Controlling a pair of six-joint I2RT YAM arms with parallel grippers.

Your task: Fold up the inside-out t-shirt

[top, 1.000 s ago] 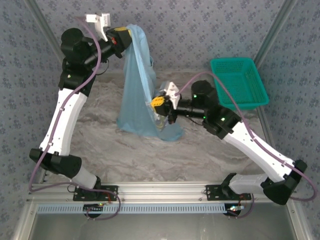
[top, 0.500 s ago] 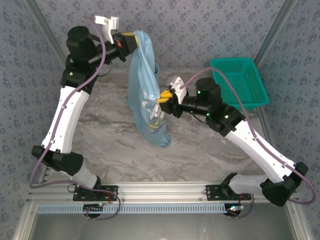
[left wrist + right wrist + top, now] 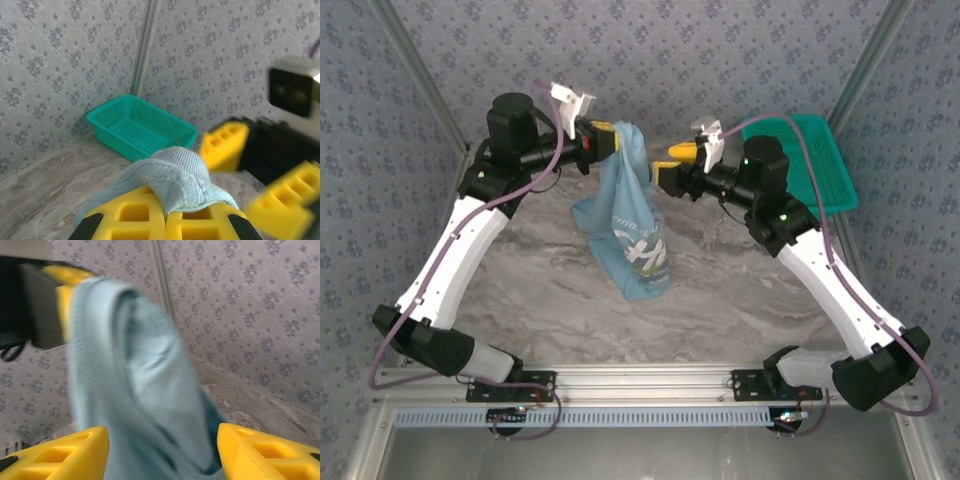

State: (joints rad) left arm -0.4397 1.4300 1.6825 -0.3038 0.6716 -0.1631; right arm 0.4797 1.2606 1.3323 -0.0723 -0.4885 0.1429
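Note:
The light-blue inside-out t-shirt (image 3: 638,235) hangs bunched from my left gripper (image 3: 607,140), its white and dark print facing the camera and its lower end resting on the table. In the left wrist view, the gripper (image 3: 165,220) is shut on a ribbed fold of the t-shirt (image 3: 182,172). My right gripper (image 3: 670,166) stands just right of the shirt's top, close to the left gripper. Its jaws are open. In the right wrist view, the cloth (image 3: 135,390) hangs between the gripper's (image 3: 162,455) wide-apart yellow fingers (image 3: 55,455).
A teal mesh basket (image 3: 820,140) sits at the back right, partly behind the right arm, and shows in the left wrist view (image 3: 140,127). Patterned walls close in the marbled table (image 3: 520,270) on three sides.
The right gripper let go of the shirt's lower part, opened, and moved back to beside the shirt's top. The left arm carried the hanging shirt rightward and nearer to the right gripper.

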